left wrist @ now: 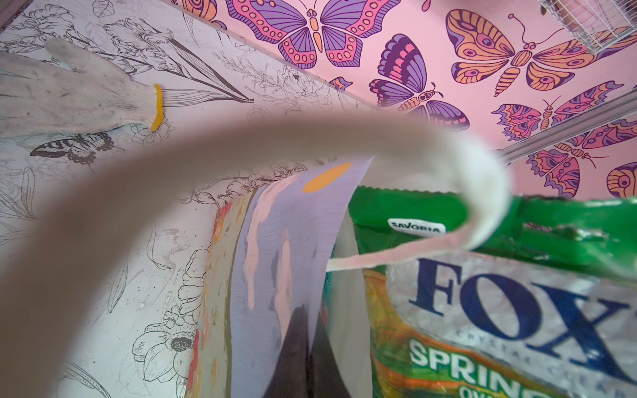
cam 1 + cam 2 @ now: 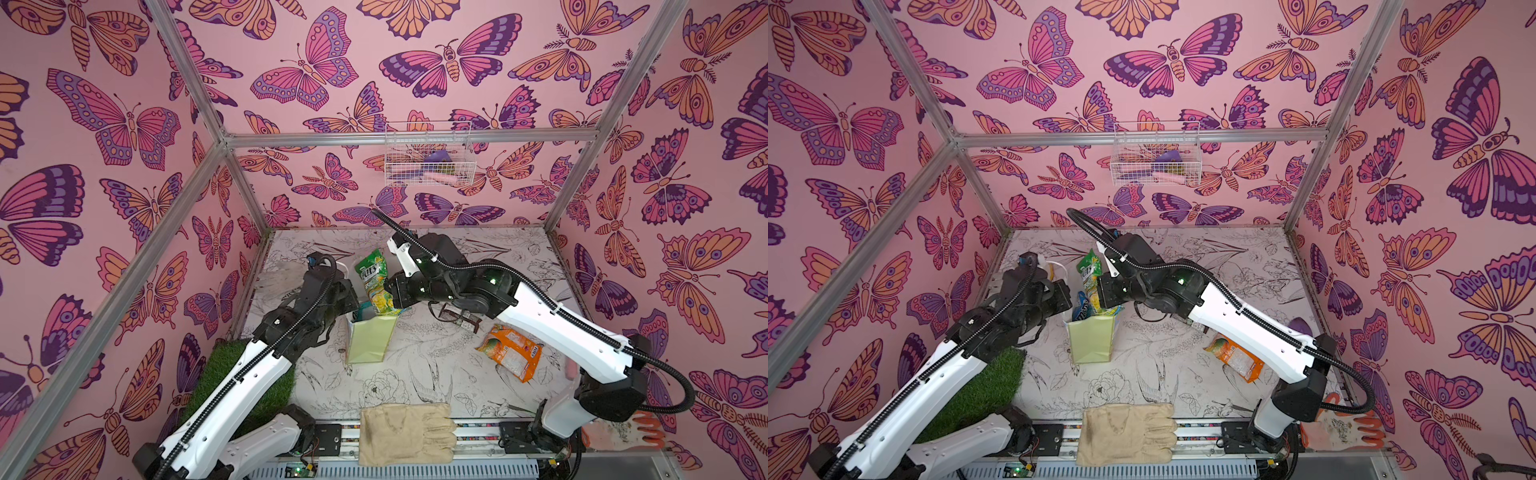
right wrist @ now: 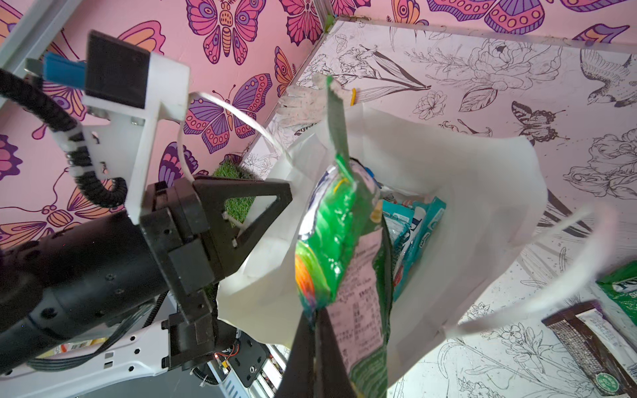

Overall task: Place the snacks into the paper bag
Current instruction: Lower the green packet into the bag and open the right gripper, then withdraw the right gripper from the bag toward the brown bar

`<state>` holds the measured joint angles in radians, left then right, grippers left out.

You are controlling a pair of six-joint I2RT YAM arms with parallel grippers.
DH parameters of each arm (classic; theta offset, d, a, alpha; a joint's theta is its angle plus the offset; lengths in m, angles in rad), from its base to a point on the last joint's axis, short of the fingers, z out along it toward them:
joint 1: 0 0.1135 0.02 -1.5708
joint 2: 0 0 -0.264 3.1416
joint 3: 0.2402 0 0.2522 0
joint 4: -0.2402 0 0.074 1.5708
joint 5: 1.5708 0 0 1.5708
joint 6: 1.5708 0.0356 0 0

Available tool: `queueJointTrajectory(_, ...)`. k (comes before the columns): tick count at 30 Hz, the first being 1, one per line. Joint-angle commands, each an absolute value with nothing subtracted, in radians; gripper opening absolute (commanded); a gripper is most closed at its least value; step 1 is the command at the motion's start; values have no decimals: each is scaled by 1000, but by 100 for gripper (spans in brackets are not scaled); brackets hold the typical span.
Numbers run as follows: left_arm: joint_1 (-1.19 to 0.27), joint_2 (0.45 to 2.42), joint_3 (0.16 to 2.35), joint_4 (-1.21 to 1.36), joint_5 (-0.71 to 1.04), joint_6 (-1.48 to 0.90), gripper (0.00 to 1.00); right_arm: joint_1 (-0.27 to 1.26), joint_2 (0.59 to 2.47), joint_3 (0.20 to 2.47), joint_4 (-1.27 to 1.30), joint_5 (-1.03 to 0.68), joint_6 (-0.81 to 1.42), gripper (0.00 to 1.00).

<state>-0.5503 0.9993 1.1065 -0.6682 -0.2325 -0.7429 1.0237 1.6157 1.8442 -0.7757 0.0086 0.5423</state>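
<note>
With your right gripper [image 3: 319, 330] pinching the green Fox's packet [image 2: 372, 282] upright over the paper bag [image 2: 370, 340] at mid-frame in a top view, and your left gripper [image 3: 248, 224] clamped on its rim, a crooked release could snag that rim and topple the bag.

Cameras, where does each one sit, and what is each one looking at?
Both top views: high above the arm bases, looking down at the table and paper bag; the left arm and right arm show.
Left wrist: on the left arm, looking past the left end effector at the bag wall it pinches.
Right wrist: on the right arm, looking into the bag past the right end effector holding the green packet.
Shared: both wrist views show that packet.
</note>
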Motion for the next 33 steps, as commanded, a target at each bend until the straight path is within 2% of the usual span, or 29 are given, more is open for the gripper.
queueJointTrajectory(1,-557,997,1121,-633,-250,-752,0,1035,1604,1893,-768,17,528,10)
queueJointTrajectory(5,-557,996,1121,-633,-251,-752,0,1036,1600,1890,-766,17,527,14)
queueJointTrajectory(16,-557,996,1120,-634,-250,-752,0,1036,1580,1864,-749,24,526,17)
queueJointTrajectory(27,-557,992,1112,-632,-258,-752,0,1035,1498,1826,-752,77,510,41)
queueJointTrajectory(33,-557,989,1107,-632,-258,-747,0,1034,1454,1800,-772,113,501,58)
